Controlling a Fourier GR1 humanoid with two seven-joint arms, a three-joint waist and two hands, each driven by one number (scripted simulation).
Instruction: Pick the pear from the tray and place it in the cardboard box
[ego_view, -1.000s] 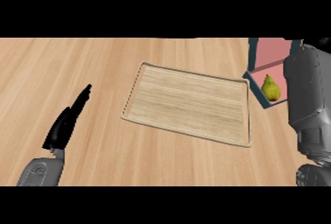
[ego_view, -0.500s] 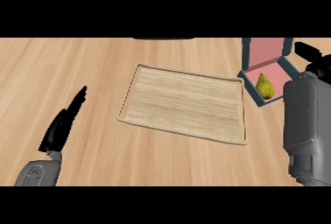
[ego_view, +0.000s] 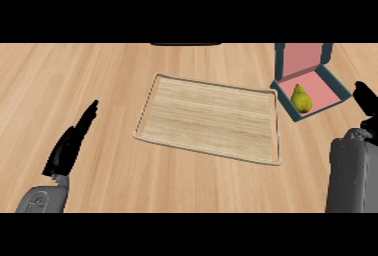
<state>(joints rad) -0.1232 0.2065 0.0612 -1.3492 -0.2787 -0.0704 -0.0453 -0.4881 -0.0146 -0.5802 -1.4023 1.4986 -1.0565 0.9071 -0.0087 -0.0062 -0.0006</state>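
**Pear in box; handling notes and markings**

Location: pear (ego_view: 300, 98) lies inside the cardboard box (ego_view: 326, 82), near the counter's (ego_view: 88, 70) far right corner, lid flap standing open behind it. Tray (ego_view: 210, 117) sits mid-counter, just left of the box, with nothing on it. Judged from this layout, the placing step looks not yet done.

Hands: left hand (ego_view: 70, 145) near the counter's near left edge, fingers straight and together, holding nothing, resting. Right hand (ego_view: 365, 102) just right of the box, apart from the pear; a dark fingertip and much of its grey body show.

Handling (judgement): pear probably light, rigid enough to grip, smooth-skinned and rounded, so liable to roll or slip; skin bruises. Best hold would be around the broad lower belly, not the narrow neck.

Markings: no brand, label or writing readable on box, tray or counter.
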